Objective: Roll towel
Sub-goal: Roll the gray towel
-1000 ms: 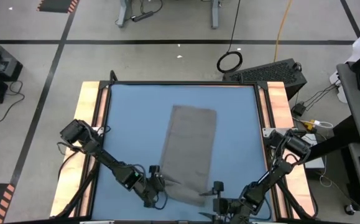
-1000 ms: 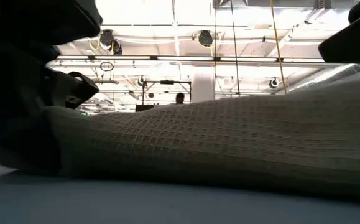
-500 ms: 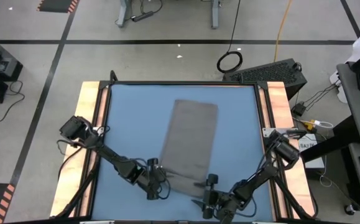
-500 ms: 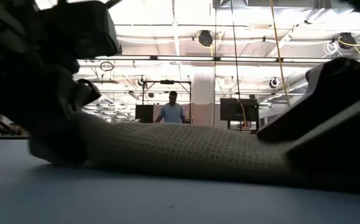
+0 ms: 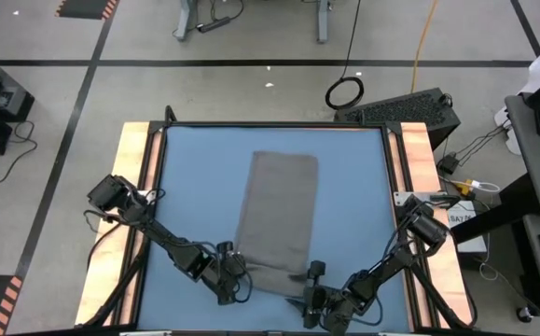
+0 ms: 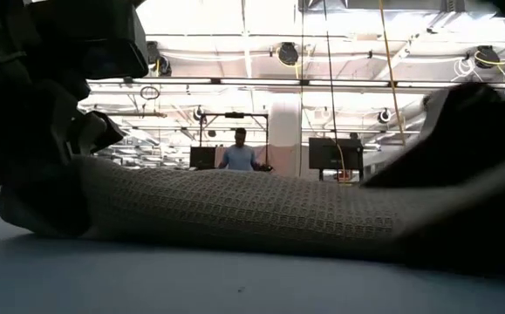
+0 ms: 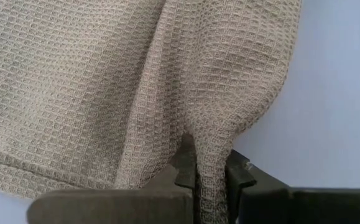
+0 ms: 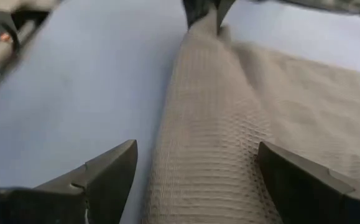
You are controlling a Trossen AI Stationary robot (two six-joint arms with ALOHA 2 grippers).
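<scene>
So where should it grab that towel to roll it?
Probably at the two corners of the near short edge, coming in low from the table's front: the towel lies flat and lengthwise, and the left gripper already pinches one bunched corner there.

Right hand (image 8: pixel 195 177): fingers (image 8: pixel 105 171) spread wide, straddling a raised fold of the towel (image 8: pixel 211 137). Waffle-weave fold runs away across the pale blue tabletop (image 8: pixel 86 81) to the left hand (image 8: pixel 204 12), which pinches its far end.
</scene>
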